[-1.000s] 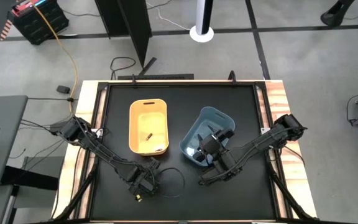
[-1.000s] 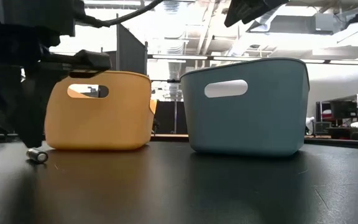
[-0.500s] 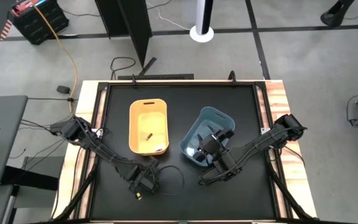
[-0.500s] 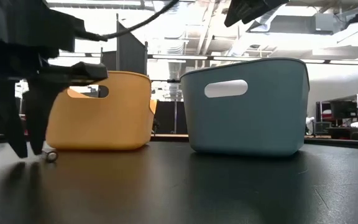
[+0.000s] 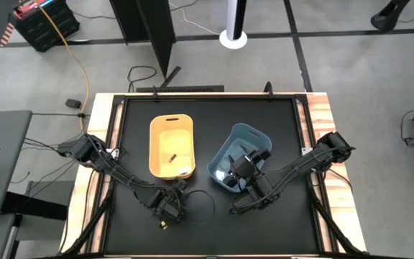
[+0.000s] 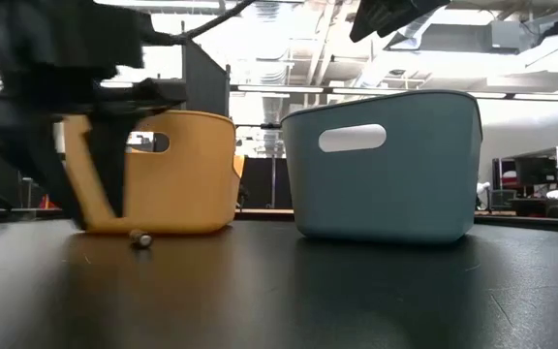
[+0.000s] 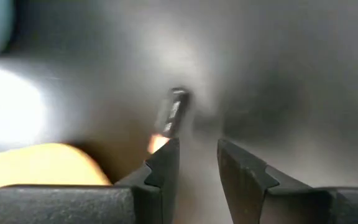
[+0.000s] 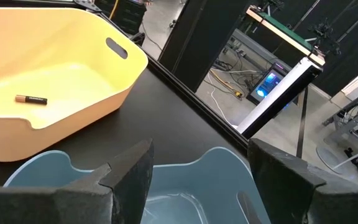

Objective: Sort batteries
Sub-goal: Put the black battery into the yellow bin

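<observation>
Left wrist view: the left gripper (image 7: pixel 194 158) hangs fingers slightly spread behind a loose battery (image 7: pixel 174 112) near the yellow bin (image 5: pixel 172 146). Next: straddle, pinch. The right gripper (image 8: pixel 197 171), spread, waits over the blue bin (image 5: pixel 225 162).

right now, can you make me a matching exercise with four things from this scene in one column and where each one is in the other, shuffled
Things:
1. dark battery with a copper end
2. small battery lying loose on the black table
3. left gripper
4. right gripper

Places:
A. over the blue plastic bin
B. inside the yellow plastic bin
C. low over the table's front edge area, near the yellow bin
D. on the tabletop in front of the yellow bin

Pairs: 1-B, 2-D, 3-C, 4-A
</observation>
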Motion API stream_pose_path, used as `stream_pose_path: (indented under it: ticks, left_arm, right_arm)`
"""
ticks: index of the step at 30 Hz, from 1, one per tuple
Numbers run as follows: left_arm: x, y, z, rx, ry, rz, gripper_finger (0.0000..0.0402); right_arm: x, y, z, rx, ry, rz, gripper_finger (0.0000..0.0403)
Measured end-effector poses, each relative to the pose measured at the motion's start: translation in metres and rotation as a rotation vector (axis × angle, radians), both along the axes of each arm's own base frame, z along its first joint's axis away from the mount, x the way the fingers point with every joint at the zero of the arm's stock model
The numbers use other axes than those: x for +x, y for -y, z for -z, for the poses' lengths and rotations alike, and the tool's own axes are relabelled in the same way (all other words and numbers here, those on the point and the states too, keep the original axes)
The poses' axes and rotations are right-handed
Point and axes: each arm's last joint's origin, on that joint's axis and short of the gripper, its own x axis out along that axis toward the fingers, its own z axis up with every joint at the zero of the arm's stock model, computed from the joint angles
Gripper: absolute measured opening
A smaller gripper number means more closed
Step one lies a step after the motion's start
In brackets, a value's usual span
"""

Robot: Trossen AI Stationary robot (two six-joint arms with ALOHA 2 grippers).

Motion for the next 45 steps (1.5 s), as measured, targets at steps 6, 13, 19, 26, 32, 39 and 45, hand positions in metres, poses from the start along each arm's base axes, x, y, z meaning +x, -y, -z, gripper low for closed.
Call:
stream_pose_path:
  ticks: [6, 13, 19, 26, 32, 39, 45]
  left_arm:
    - [0.017, -0.021, 0.009, -0.022, 0.065, 0.015, 0.0106]
    - [0.025, -0.044, 0.016, -0.133, 0.04, 0.024, 0.0106]
    - [0.024, -0.046, 0.018, -0.145, 0.026, 0.016, 0.01]
    - [0.021, -0.046, 0.022, -0.19, 0.005, -0.021, 0.0048]
    - [0.015, -0.047, 0.03, -0.222, -0.015, -0.047, 0.0012]
    - [0.013, -0.048, 0.032, -0.241, -0.023, -0.067, 0.0011]
    - [0.013, -0.048, 0.031, -0.247, -0.018, -0.071, 0.0011]
  right_arm:
    - [0.0, 0.0, 0.0, 0.0, 0.001, 0.0, 0.0279]
    - [0.0, 0.0, 0.0, 0.0, 0.0, -0.001, 0.0279]
    - [0.001, 0.0, 0.0, -0.004, -0.008, -0.006, 0.0279]
    - [0.001, 0.0, 0.0, -0.005, -0.009, -0.006, 0.0279]
    - [0.001, 0.0, 0.0, -0.006, -0.011, -0.007, 0.0279]
    - [0.001, 0.0, 0.0, -0.005, -0.011, -0.007, 0.0279]
    - [0.001, 0.0, 0.0, -0.003, -0.006, -0.007, 0.0279]
